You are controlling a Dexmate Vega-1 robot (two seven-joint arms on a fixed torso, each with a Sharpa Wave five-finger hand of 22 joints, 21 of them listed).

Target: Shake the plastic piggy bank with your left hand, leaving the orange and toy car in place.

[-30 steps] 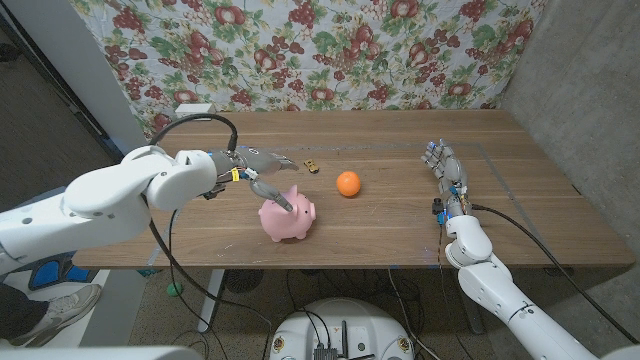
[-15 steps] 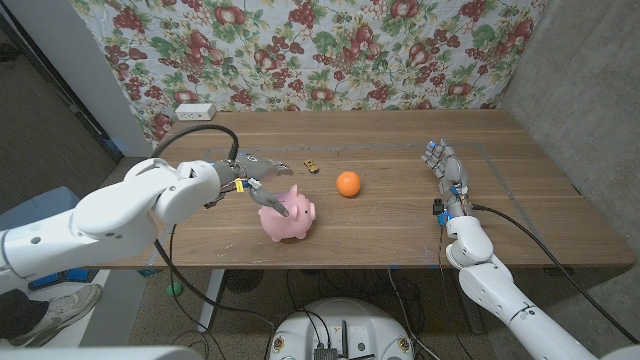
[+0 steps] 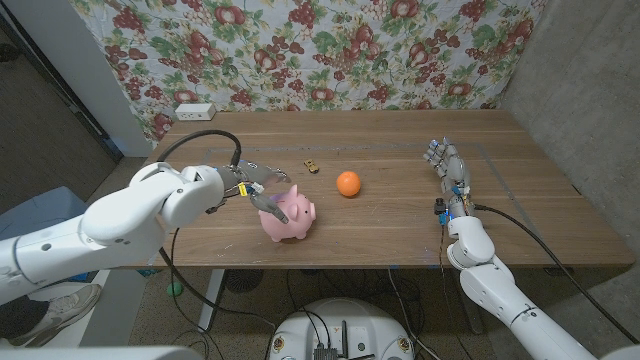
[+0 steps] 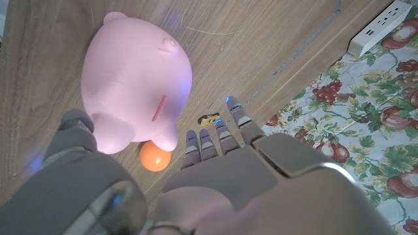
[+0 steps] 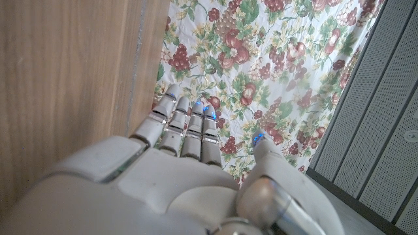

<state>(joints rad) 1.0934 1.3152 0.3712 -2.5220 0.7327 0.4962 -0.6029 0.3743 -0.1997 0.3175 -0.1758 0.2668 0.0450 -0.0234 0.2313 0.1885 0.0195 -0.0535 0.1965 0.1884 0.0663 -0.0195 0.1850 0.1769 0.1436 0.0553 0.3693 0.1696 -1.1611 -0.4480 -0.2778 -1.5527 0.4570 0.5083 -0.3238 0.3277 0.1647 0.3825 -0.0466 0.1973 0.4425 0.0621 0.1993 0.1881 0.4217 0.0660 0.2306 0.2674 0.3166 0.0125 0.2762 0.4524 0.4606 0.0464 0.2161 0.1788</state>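
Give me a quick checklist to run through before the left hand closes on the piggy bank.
1. Left hand open and over the piggy bank: ok, fingers spread above its back, nothing held.
2. Firm contact with the bank: cannot tell; one finger looks to reach its top in the head view.
3. Bank upright on the table: ok, the left wrist view shows its coin slot facing up.
4. Orange apart from the hand: ok, it sits beyond the bank, untouched.
5. Toy car apart from the hand: ok, but near the fingertips, so watch the closing sweep.
6. Right hand out of the way: ok, at the table's right side, holding nothing.
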